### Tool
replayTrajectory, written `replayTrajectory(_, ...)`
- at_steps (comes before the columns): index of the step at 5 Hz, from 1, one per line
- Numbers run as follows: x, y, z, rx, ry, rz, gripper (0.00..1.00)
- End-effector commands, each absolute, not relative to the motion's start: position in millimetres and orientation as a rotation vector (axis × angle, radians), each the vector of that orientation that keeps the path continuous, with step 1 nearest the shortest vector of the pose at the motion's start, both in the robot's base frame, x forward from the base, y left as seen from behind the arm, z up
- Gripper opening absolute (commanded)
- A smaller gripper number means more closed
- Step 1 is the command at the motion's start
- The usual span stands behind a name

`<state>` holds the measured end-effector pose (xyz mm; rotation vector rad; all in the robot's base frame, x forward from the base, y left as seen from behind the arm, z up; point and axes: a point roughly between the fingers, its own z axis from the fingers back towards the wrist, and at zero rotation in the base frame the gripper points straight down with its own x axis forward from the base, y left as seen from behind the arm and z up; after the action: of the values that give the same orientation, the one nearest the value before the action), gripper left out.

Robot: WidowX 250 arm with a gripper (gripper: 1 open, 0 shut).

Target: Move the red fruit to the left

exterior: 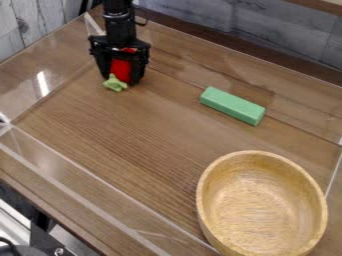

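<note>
Leftward, gripper (120, 68) straddles red fruit (119, 74) near table (120, 150) edge.

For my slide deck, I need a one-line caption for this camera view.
Gripper straddles the red fruit at the table's far left; green block and wooden bowl lie right.

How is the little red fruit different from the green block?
The red fruit is glossy, rounded and red with a light green leafy cap; the green block is flat, rectangular and all green. The fruit sits between the gripper fingers at the left; the block lies alone mid-table. Both rest on the wooden table.
</note>
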<state>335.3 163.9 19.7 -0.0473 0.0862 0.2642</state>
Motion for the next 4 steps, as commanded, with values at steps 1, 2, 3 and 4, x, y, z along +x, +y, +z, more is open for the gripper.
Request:
replayTrajectory(1,327.1,171.6,44.8,-0.044,0.031,0.257,1.00)
replayTrajectory(2,323.0,168.9,48.9,-0.064,0.031,0.304,1.00)
replayTrajectory(3,319.6,166.2,53.3,-0.085,0.030,0.352,1.00)
replayTrajectory(4,329.7,163.9,53.4,-0.101,0.028,0.396,1.00)
